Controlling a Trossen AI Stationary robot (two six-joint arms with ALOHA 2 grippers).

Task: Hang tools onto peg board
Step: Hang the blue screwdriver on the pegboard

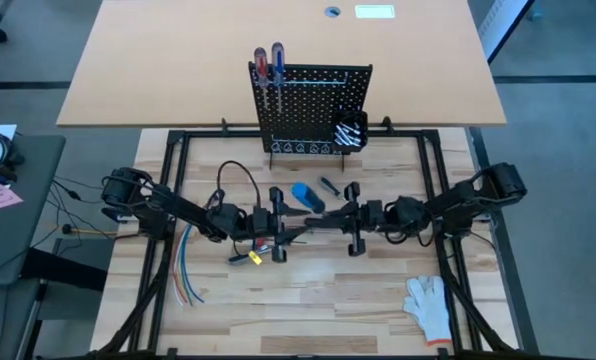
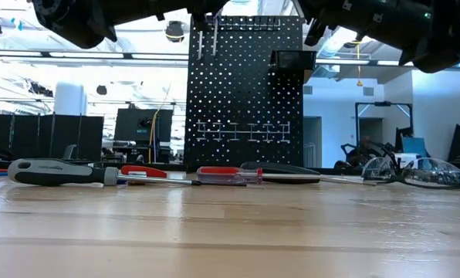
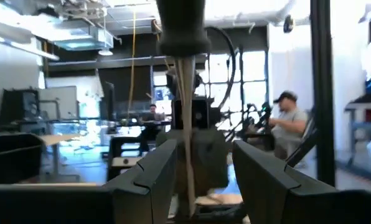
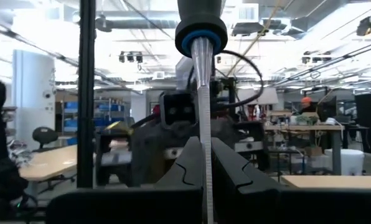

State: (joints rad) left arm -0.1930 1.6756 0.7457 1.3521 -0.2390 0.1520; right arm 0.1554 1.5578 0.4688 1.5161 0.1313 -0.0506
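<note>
**A:** High view first: where is the peg board [image 1: 313,105]?

**B:** At 12 o'clock on the desk [image 1: 328,310], upright. A red-handled screwdriver [image 1: 261,66] and a blue-handled screwdriver [image 1: 277,62] hang side by side at its top corner on the 9 o'clock side. A small black bin [image 1: 350,132] sits low on its 3 o'clock side.

**A:** And the arms?

**B:** Both reach to mid-desk, the left from 9 o'clock and the right from 3 o'clock, with their tips facing and near each other. A blue handle [image 1: 307,196] shows just toward 12 o'clock from where they meet.

**A:** What about the right pincer [image 4: 205,155]?

**B:** It is closed on the silver shaft of a blue-collared screwdriver [image 4: 201,37], whose handle stands above the fingers.

**A:** And the left pincer [image 3: 203,155]?

**B:** Open. Its fingers [image 3: 154,171] stand apart, with a pale shaft running down the gap. I cannot tell whether either finger touches it.

**A:** Any other tools?

**B:** The low view shows a grey-handled screwdriver [image 2: 56,171] and a red driver [image 2: 228,175] lying flat before the board. A white glove [image 1: 430,305] lies at 5 o'clock and coloured wires [image 1: 185,275] at 8 o'clock.
</note>
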